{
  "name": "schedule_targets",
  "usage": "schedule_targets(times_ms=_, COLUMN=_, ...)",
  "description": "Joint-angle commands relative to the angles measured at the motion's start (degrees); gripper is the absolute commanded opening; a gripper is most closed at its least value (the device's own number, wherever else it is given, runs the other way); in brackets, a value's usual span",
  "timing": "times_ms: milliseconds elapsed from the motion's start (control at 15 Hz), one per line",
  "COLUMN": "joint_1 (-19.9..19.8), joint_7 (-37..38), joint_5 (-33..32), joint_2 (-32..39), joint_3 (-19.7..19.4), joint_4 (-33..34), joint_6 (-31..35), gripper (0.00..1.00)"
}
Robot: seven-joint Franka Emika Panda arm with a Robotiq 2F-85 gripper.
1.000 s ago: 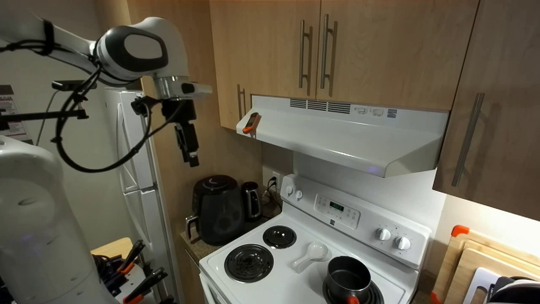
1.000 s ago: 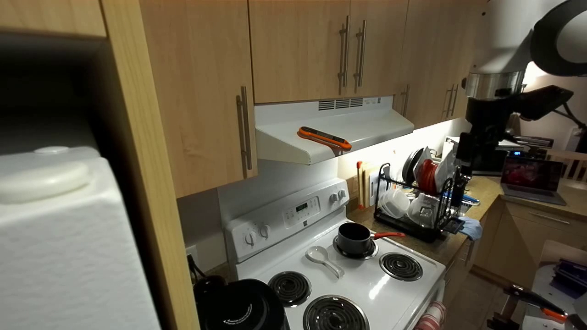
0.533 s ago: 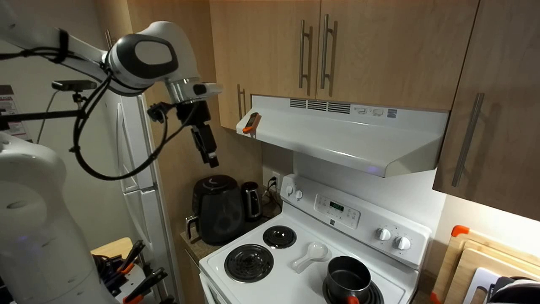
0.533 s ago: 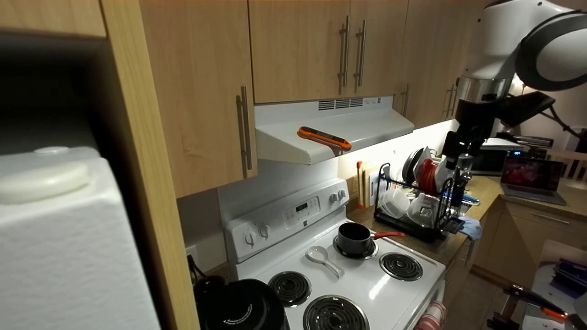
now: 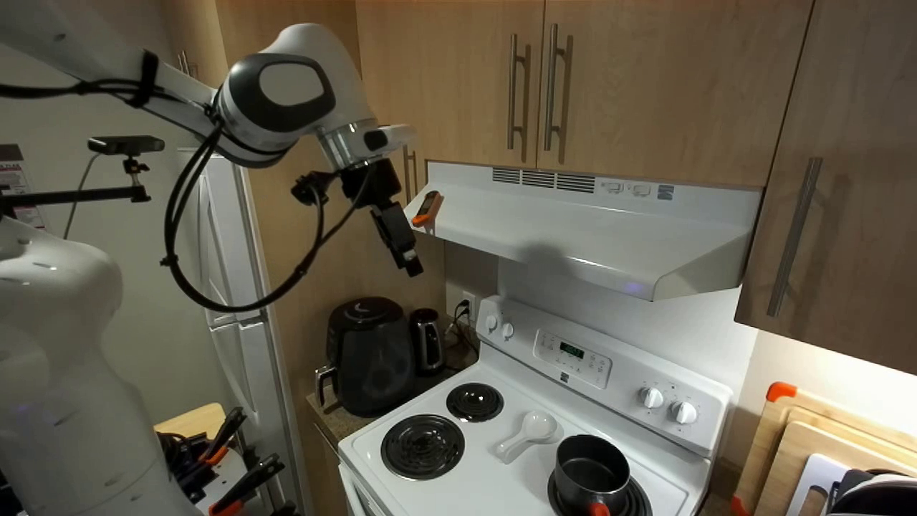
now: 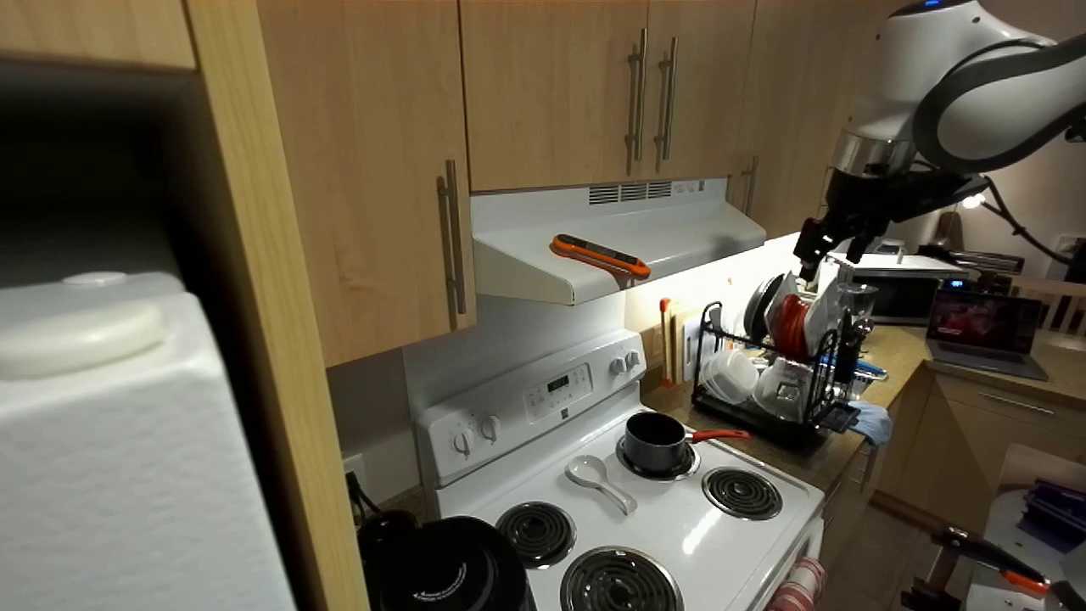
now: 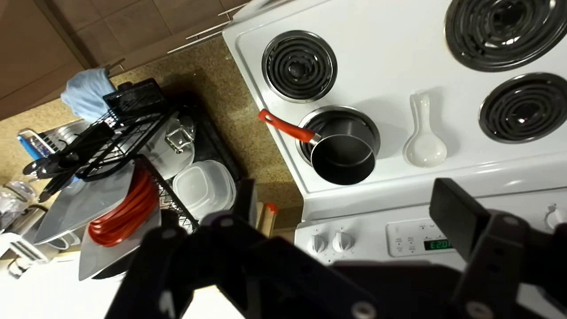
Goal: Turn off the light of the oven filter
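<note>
The oven filter, a white range hood with a sloped front, hangs under the wooden cabinets in both exterior views (image 5: 594,226) (image 6: 670,229). Two small white switches (image 5: 627,189) sit on its upper strip, right of the vent slots. The wall beneath the hood is brightly lit; the lamp itself is hidden. My gripper (image 5: 412,265) is in the air, left of the hood and apart from it, pointing down at a tilt. It also shows in an exterior view (image 6: 830,261). In the wrist view the fingers (image 7: 350,206) are wide apart and empty. I cannot make out the hood there.
An orange thermometer (image 5: 428,209) is stuck on the hood's end. Below are the white stove (image 7: 398,66), a black pot (image 7: 343,159) with a red handle and a white spoon rest (image 7: 425,148). A black air fryer (image 5: 369,358) and a dish rack (image 6: 764,416) stand beside the stove.
My arm has moved toward the hood, rightward in one view and leftward in the other, and the gripper tilts more. A shadow now falls on the hood's front. The hood is unchanged.
</note>
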Motion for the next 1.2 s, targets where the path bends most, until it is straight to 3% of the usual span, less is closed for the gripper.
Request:
schedule_targets(times_ms=0, joint_1=-2.4, joint_7=2.6, joint_5=-3.4, joint_2=3.7, joint_3=-0.8, joint_4=2.2, joint_6=4.3, gripper=1.0)
schedule_targets(times_ms=600, joint_1=-7.3, joint_7=5.2, joint_5=-7.4, joint_2=10.7, joint_3=-2.6, joint_4=8.0, joint_6=9.8, gripper=1.0)
schedule_targets(times_ms=1133, joint_1=-6.7, joint_7=10.9, joint_5=-12.7, joint_2=19.0, joint_3=-2.7, joint_4=14.4, joint_6=11.9, gripper=1.0)
